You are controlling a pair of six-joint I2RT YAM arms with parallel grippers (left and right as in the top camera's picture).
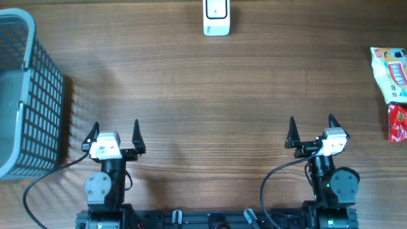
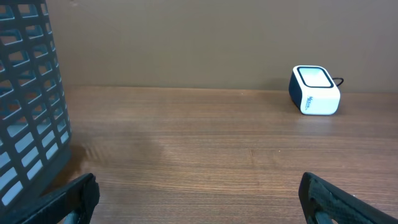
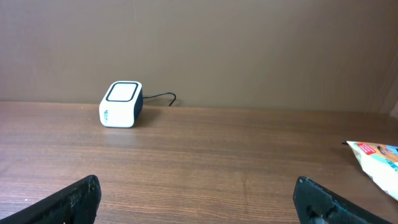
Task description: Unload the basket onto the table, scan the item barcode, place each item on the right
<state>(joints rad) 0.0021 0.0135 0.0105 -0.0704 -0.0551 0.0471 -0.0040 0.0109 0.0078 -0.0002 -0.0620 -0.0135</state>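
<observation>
A white barcode scanner [image 1: 216,18] with a dark window stands at the far middle edge of the table; the scanner [image 2: 315,91] also shows in the left wrist view, and the scanner [image 3: 121,104] in the right wrist view. A white and yellow snack packet [image 1: 393,74] lies at the right edge, with a red packet [image 1: 397,122] just below it; the white packet's corner [image 3: 376,160] shows in the right wrist view. My left gripper [image 1: 114,133] and right gripper [image 1: 312,130] rest near the front edge, both open and empty.
A grey plastic basket [image 1: 25,95] stands at the left edge, close to my left gripper; its mesh wall [image 2: 28,99] fills the left of the left wrist view. A brown wall backs the table.
</observation>
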